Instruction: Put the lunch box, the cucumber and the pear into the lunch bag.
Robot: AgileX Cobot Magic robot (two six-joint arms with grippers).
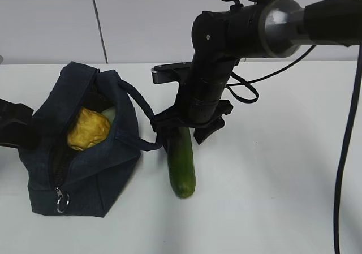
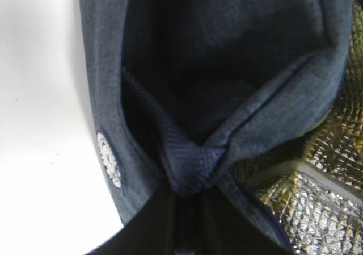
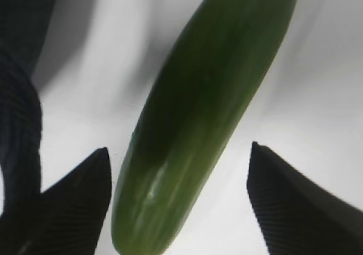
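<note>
**Cucumber on the tabletop between spread fingers, bag open beside it**

The bag sits at the left on the white tabletop, its top unzipped and gaping. The pear lies in the opening, with a pale edge of the lunch box showing just behind it. The bag's loop handle arcs out to the right and reaches right up to the right fingers, crowding the space between bag and cucumber. A silver ring pull hangs at the bag's near corner.

The cucumber lies flat on the tabletop just right of the bag, outside it. Its long axis runs front to back in the exterior view, one rounded end toward the camera, the other end under the right arm's wrist. In the right wrist view it slants from lower left to upper right, between the right fingers, which stand wide apart on either side with bare tabletop showing in the gaps; nothing is held.

The left fingers are clamped shut on the bag's edge, where the navy fabric is pinched into a fold, silver foil lining visible at right.
</note>
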